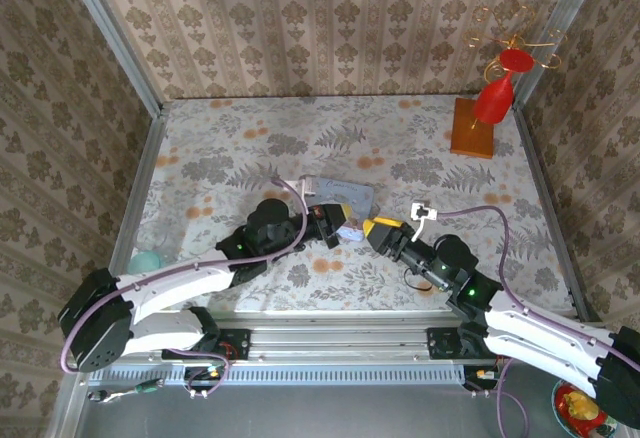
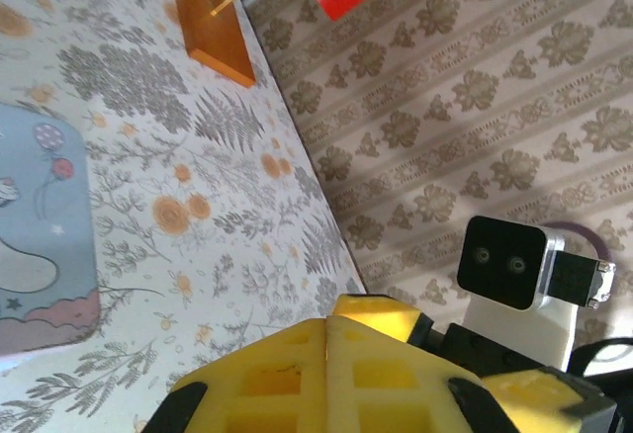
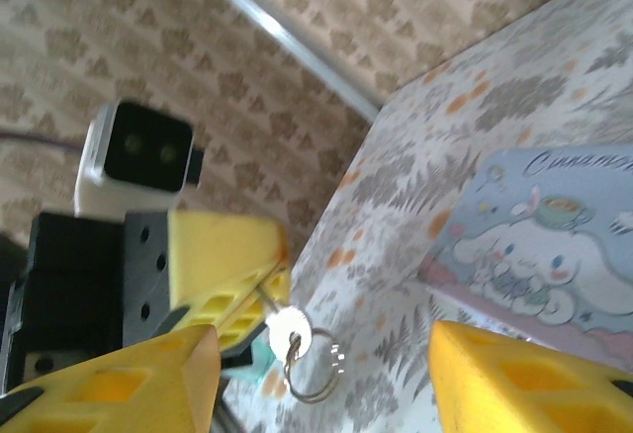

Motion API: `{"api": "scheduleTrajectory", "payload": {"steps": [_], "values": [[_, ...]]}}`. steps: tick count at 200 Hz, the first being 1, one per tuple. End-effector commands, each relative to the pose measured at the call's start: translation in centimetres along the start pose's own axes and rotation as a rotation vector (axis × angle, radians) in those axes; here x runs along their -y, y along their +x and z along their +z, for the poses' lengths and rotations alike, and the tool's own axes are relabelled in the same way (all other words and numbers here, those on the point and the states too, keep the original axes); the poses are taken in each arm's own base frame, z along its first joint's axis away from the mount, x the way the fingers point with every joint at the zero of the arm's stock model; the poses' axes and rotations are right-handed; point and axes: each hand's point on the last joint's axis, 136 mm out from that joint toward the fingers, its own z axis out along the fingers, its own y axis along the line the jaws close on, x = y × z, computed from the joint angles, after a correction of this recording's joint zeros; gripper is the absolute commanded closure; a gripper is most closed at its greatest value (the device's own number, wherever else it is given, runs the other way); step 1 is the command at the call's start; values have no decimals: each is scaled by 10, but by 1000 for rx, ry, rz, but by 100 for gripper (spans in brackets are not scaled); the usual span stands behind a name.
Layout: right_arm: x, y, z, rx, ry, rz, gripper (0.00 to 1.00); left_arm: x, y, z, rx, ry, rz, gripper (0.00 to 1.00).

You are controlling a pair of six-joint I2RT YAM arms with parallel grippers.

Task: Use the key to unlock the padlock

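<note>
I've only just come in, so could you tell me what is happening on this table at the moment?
Two robot arms meet near the middle of the table, beside a pale blue cartoon tin. The left tool is shut on the key: its blade disappears between the tool's yellow fingers, while the head and ring hang free. The right tool faces it with its fingers wide apart, holding nothing. I cannot make out the padlock, so whether it is unlocked is unclear.

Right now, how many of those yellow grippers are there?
2. The left gripper is shut on the key by the pale blue tin; the right gripper, open, faces it from the right.
</note>
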Motion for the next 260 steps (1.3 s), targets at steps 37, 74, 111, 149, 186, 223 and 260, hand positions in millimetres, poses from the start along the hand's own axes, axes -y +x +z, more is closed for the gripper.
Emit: {"api": "scheduleTrajectory", "payload": {"steps": [37, 74, 111, 149, 186, 223, 260], "values": [[-26, 18, 9, -124, -154, 9, 56, 26, -1, 2, -82, 105, 47, 100], [-25, 13, 4, -106, -140, -11, 63, 25, -2, 0, -91, 116, 50, 100], [-24, 6, -1, -84, -132, -14, 53, 21, -1, -1, -111, 114, 58, 100], [-31, 6, 1, -96, -160, -11, 61, 30, -1, 3, -136, 145, 64, 100], [-43, 3, 0, -104, -207, -23, 69, 34, 1, 5, -155, 164, 70, 100], [-40, 5, -1, -104, -202, -21, 78, 36, 2, 5, -163, 171, 82, 100], [-39, 4, -2, -96, -196, -20, 80, 38, 3, 4, -173, 180, 89, 100]]}}
